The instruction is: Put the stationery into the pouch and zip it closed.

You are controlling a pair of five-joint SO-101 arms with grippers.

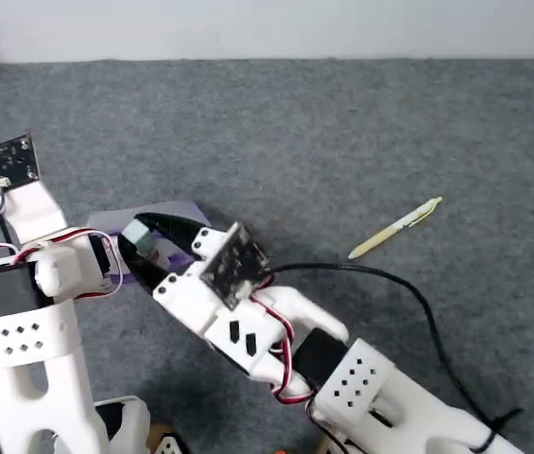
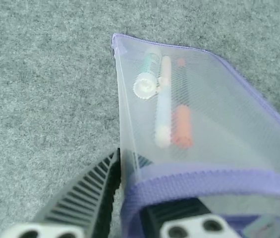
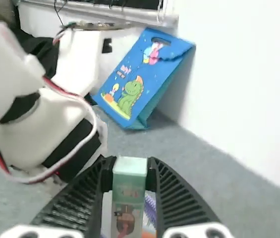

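My left end effector (image 2: 127, 162) is clamped on the pouch (image 2: 204, 124) near its open end, one ribbed finger (image 2: 97, 191) outside the mesh wall and the other inside, under the purple zip band. Through the mesh I can see three things lying side by side at the closed end: a green-and-white capped stick (image 2: 147, 74), a pale pen (image 2: 163, 106) and an orange marker (image 2: 182, 124).

My right end effector (image 3: 129, 171) is closed on a pale green block (image 3: 130, 186) – a small boxy piece with a printed sleeve, upright between the two fingers. In the high view that end effector (image 1: 148, 244) sits left of centre with the block (image 1: 137, 233) at its tip, just over the mouth of the pouch (image 1: 115, 220), whose purple edge shows at the left of the frame next to my left arm. Whether the block touches the pouch I cannot tell.

A yellow pen (image 1: 397, 227) lies on the grey tabletop (image 1: 342, 123) right of centre – well apart from the pouch and both arms. A black cable (image 1: 380, 274) curves from my right arm toward the lower right. Behind the tabletop, a blue gift bag (image 3: 140, 79) leans against the wall.
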